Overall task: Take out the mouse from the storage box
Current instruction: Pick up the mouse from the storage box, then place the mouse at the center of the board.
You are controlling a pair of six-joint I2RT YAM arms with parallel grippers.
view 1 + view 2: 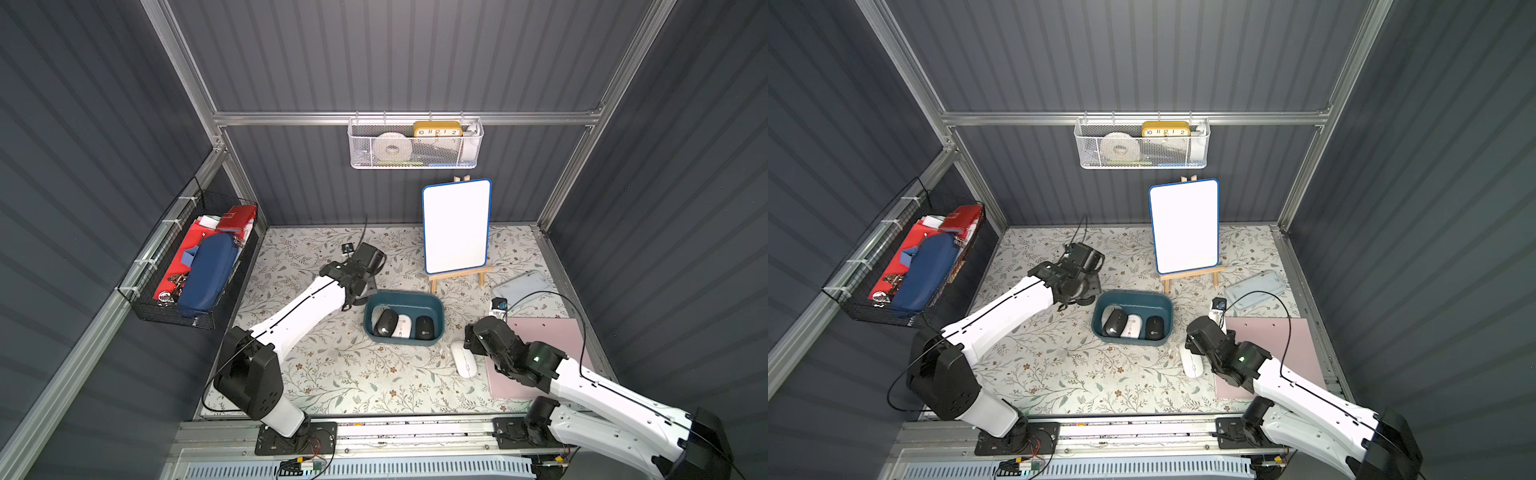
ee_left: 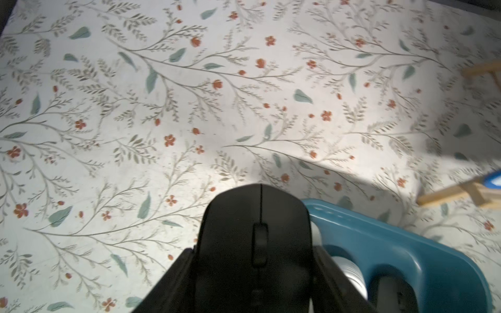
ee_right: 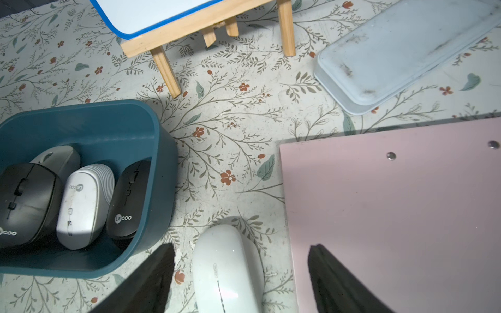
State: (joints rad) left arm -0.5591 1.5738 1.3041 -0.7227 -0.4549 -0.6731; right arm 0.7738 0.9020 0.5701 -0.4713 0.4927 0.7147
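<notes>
While the right gripper [image 3: 240, 252] stands open near the front edge, above a white mouse [image 3: 227, 271], it grips nothing. That mouse lies on the floral table [image 1: 332, 374], just beside the pink mat [image 3: 393, 216].

Next back, mid-table: the storage box [image 1: 415, 301]. Inside, abreast, are a dark mouse [image 1: 385, 323], a silver mouse [image 1: 402, 325] and a second dark mouse [image 1: 424, 327]. A grey mouse [image 3: 58, 160] sits partly under the first dark one, at the box's far end.

Just past the box's far-left corner, the left gripper [image 2: 252, 271] is clamped on a black mouse [image 2: 254, 216]. It is outside the box, next to the rim and over the table. It doesn't touch the surface.

Farther back are a whiteboard [image 1: 456, 226] on a wooden easel [image 1: 457, 276] and, to its right, a pale tray [image 1: 523, 286].

On the back wall hangs a white mesh basket [image 1: 415, 156] holding a yellow clock [image 1: 437, 129]. A black wire basket [image 1: 166, 307] hangs on the left wall.
</notes>
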